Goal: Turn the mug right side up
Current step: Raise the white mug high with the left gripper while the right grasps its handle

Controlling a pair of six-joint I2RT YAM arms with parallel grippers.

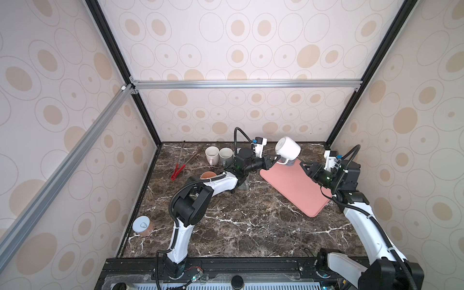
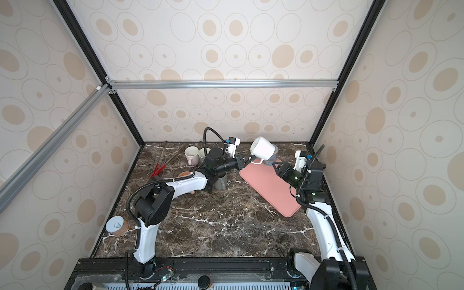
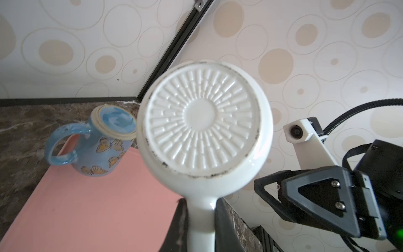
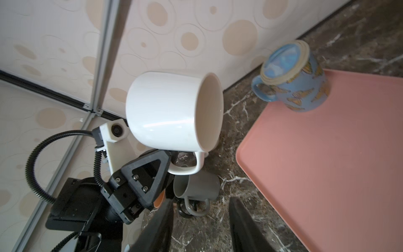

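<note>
Near the tray [image 1: 296, 193], left gripper [image 1: 275, 159] holds white mug [image 1: 288, 148] sideways.

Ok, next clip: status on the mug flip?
Left claw shut on handle of white mug; right claw open, empty. Mug aloft on its side, not yet upright. Blue mug inverted on pink tray close by.

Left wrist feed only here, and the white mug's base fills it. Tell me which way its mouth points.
Observer: The white mug lies sideways in the air, with its mouth toward the right arm's side, not up.
Operator: Report what the right gripper holds.
Observer: The right gripper is open and empty, apart from the mug.
Operator: Name what's under my arm.
Observer: A grey mug sits on the table beneath it.
</note>
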